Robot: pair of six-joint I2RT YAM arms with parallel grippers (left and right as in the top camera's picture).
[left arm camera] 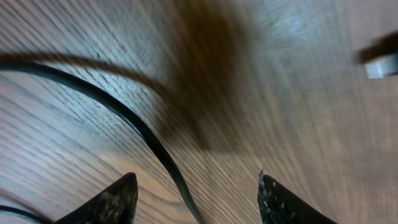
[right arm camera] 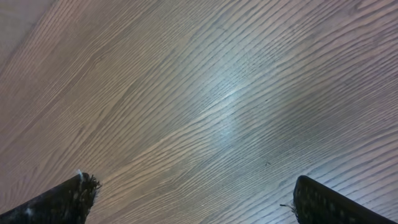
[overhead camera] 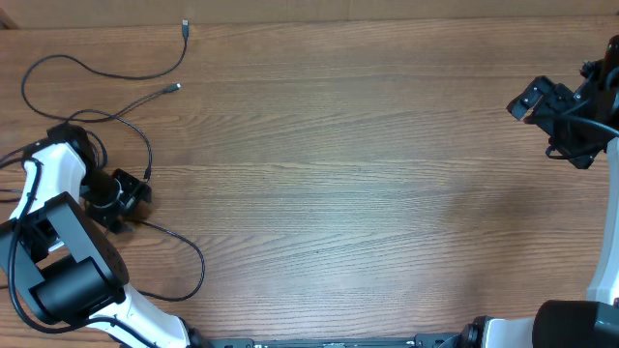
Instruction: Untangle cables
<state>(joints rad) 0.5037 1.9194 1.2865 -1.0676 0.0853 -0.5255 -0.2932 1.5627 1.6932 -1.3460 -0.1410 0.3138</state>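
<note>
Thin black cables (overhead camera: 106, 73) lie as loose curving strands at the table's left. One ends in a small plug (overhead camera: 185, 26) at the back, another in a silvery plug (overhead camera: 174, 87). A further strand (overhead camera: 196, 256) loops toward the front. My left gripper (overhead camera: 133, 196) is low over these strands and open. In the left wrist view a black cable (left arm camera: 124, 112) runs between the open fingers (left arm camera: 196, 199), and a silvery plug end (left arm camera: 380, 64) shows at the right edge. My right gripper (overhead camera: 527, 101) is open and empty at the far right, over bare wood (right arm camera: 196, 199).
The wooden table (overhead camera: 368, 193) spans the view. The left arm's white body (overhead camera: 58, 261) covers the front left corner. The right arm (overhead camera: 600, 193) stands along the right edge.
</note>
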